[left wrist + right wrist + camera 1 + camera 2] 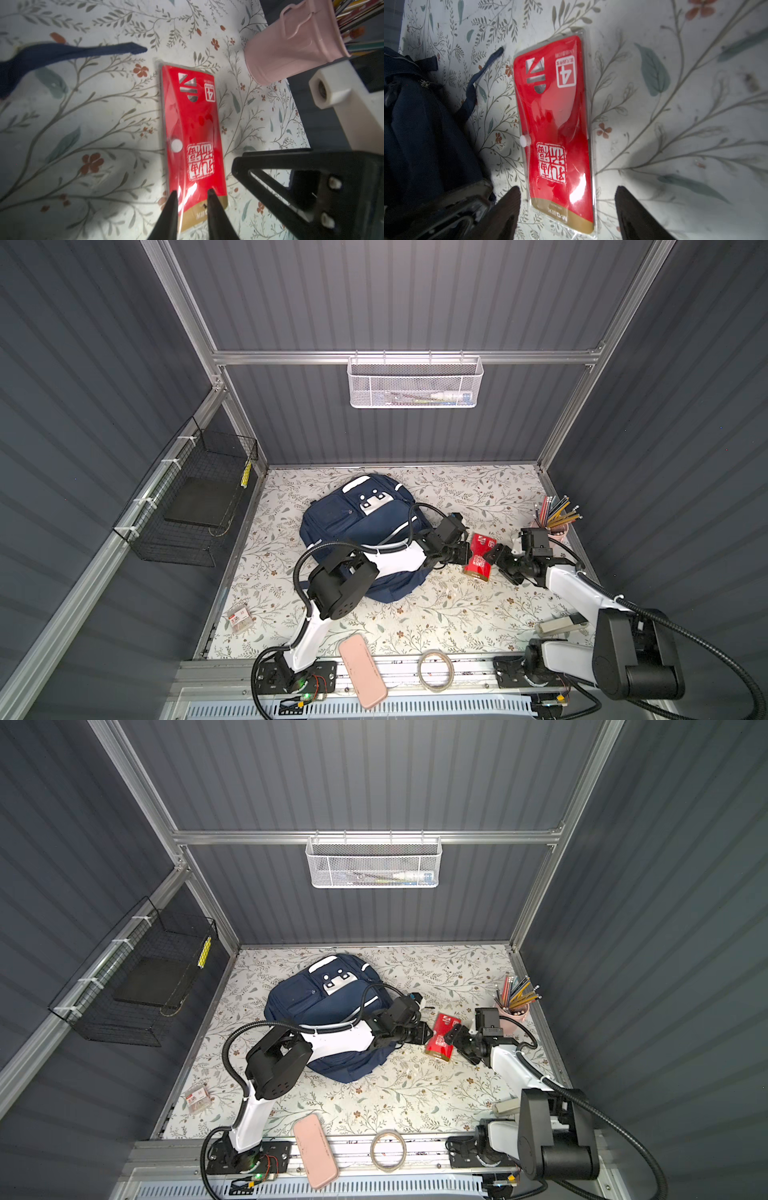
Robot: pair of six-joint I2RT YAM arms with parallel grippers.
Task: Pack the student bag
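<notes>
Surface: a floral-print tabletop (449, 614) inside a booth of dark grey ribbed walls and aluminium rails.
Bag: the student bag (353, 526) (320, 1006) lies flat with its front pockets up, left of centre towards the back of the tabletop in both top views. The left arm's white forearm crosses over its near part.
Strap: a navy strap (83, 51) trails off the bag onto the tabletop.
Packet: a red packet (480, 558) (195, 128) (556, 116) in a clear sleeve lies flat just right of the bag, between the two grippers.
Left arm: the left gripper (191, 194) has its tips a narrow gap apart, held above the packet's gold end. They do not pinch it.
Right arm: the right gripper (568, 189) is spread wide, with the packet's gold end lying in the gap.
Right edge: a pink pencil bucket (559, 531) (291, 47) full of pencils stands behind the right gripper.
Front rail: a pink oblong case (362, 670) and a tape roll (435, 670) lie near each other.
Walls: a white mesh basket (413, 381) hangs on the back rail and a black wire basket (191, 506) on the left wall.
</notes>
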